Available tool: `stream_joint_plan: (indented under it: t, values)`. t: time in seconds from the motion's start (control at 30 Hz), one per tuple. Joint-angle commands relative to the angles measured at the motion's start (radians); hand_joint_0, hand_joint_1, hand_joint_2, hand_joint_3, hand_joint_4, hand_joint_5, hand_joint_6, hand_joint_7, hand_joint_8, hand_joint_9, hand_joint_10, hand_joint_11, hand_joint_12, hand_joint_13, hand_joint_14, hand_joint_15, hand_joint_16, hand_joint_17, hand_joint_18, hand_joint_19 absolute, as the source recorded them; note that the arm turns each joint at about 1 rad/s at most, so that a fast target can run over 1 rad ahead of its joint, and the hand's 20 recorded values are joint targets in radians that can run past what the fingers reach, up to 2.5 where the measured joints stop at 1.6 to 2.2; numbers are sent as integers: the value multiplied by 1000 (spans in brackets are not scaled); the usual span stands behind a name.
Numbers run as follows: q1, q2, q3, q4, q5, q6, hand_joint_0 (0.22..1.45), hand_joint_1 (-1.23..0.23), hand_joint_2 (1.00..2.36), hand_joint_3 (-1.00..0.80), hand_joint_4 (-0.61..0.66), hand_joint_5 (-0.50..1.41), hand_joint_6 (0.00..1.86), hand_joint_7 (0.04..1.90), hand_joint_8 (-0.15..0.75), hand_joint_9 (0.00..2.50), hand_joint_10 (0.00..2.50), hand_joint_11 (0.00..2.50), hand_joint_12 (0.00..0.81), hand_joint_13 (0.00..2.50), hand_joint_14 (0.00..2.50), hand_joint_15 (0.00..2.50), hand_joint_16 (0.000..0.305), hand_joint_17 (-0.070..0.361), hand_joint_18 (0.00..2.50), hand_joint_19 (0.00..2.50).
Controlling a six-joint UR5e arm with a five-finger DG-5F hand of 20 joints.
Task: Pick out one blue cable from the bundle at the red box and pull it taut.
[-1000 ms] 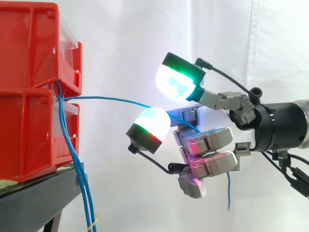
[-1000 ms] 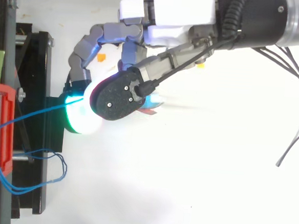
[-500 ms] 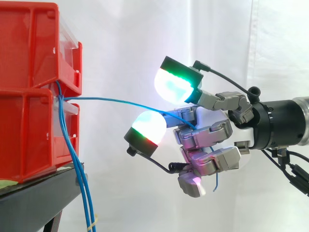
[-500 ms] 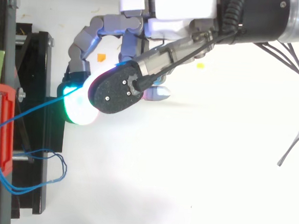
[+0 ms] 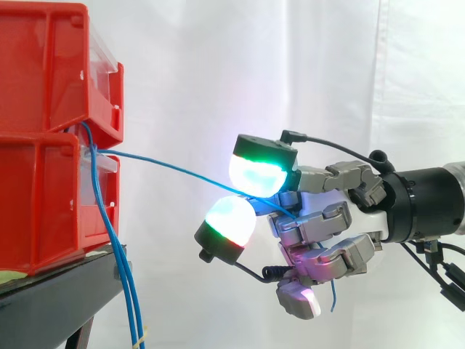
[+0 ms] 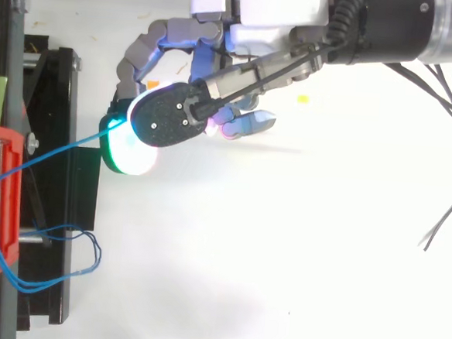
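Holds blue cable [image 5: 182,172] clamped in curled fingers of hand [image 5: 323,218], well off red box [image 5: 43,196], to draw that strand from bundle [image 5: 120,291]. Leaves rest slack by stand [image 5: 58,305]. Looks near-straight; likely needs more pull.

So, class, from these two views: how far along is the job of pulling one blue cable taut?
Done: one blue cable is separated from the bundle hanging at the red box. In hand: the hand is curled round it, with the free end dangling below. Left: the cable runs almost straight but bows slightly, so a little more pull away from the box probably remains.
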Motion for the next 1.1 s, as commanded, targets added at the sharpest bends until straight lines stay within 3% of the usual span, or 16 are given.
stream_joint_plan:
  t: [0.0,0.13,0.23,0.33,0.43,0.6,0.8,1.07]
  values:
    - [0,0,0,0,4,3,607,-397,1015,-265,-17,-165,877,758,197,1389,1618,1351,327,1465,531,1412,55,123,942,915]
    - [1,0,0,2,15,3,592,-452,1014,-267,12,-171,888,754,211,1362,1670,1309,328,1467,497,1407,56,127,955,907]
    - [0,0,0,6,27,2,570,-455,1011,-366,12,-173,892,758,207,1352,1671,1310,324,1462,472,1429,56,126,947,915]
    - [4,0,0,9,47,2,542,-316,1000,-500,17,-165,896,733,218,1370,1660,1279,332,1476,458,1408,57,128,960,907]
    - [6,0,0,11,55,2,570,-256,1000,-490,2,-155,892,739,205,1432,1477,1361,328,1502,369,1467,55,124,964,920]
    - [7,0,0,11,55,2,612,-399,1017,-230,9,-144,863,722,219,1454,1250,1469,338,1535,193,1513,57,128,962,914]
    - [7,0,0,11,56,0,604,-506,1009,-144,54,-143,855,703,275,1437,1308,1343,409,1558,147,1421,68,153,1039,846]
    - [9,0,0,11,55,-1,588,-603,1011,-192,79,-161,877,701,261,1358,1185,1344,406,1469,4,1420,67,150,972,840]
